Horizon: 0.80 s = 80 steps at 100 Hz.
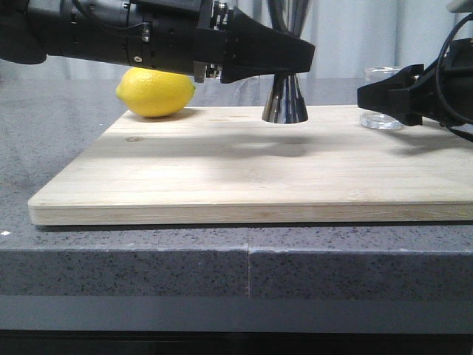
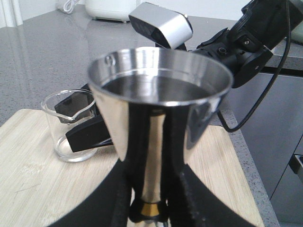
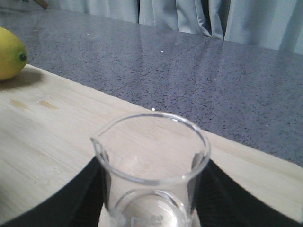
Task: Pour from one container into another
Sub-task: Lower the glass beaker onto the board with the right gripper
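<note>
Pale bamboo cutting board (image 1: 244, 174) fills the foreground on the grey speckled counter, and both task vessels are upright, the beaker on its far edge and the jigger held above it. Toward the middle is the shiny steel hourglass jigger with a thin gold waist band (image 1: 284, 100), its base in the air above the wood; the left gripper (image 1: 292, 55) has its black fingers closed on the jigger's narrow waist, as the left wrist view shows (image 2: 158, 142). Well to its right stands the small clear glass beaker with a pour lip (image 1: 383, 96), framed on both sides by the right gripper (image 1: 380, 95), whose dark fingers (image 3: 213, 189) sit against the glass walls (image 3: 151, 161); whether they are truly squeezing it I cannot tell. The coming move turns on one relation: the beaker lies to the right of the jigger, apart from it, and the right gripper is about to open and leave the beaker standing where it is. A yellow lemon (image 1: 155, 92) sits far left, out of the way.
</note>
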Motion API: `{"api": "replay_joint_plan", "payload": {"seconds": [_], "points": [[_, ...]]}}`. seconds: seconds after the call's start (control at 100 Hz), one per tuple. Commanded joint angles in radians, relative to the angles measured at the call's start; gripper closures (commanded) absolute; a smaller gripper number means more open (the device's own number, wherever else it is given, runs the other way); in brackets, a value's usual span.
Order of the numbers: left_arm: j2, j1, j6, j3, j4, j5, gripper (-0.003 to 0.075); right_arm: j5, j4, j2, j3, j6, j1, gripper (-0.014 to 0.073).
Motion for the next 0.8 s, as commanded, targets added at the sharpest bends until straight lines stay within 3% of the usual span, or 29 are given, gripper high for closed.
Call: {"api": "replay_joint_plan", "payload": {"seconds": [0.0,0.19,0.36,0.79], "points": [[-0.048,-0.008,-0.008,-0.031,-0.075,0.112,0.0662,-0.042,0.019,-0.013,-0.021,-0.011,-0.007,0.0295],[-0.048,-0.008,-0.008,-0.031,-0.075,0.112,0.0663,-0.066,0.019,0.016,-0.021,-0.011,-0.007,0.0284],[-0.048,-0.008,-0.008,-0.031,-0.075,0.112,0.0662,-0.095,0.019,0.016,-0.021,-0.011,-0.007,0.0194],[-0.048,-0.008,-0.008,-0.031,-0.075,0.112,0.0662,-0.094,0.021,0.021,-0.021,-0.013,-0.007,0.0151]]}}
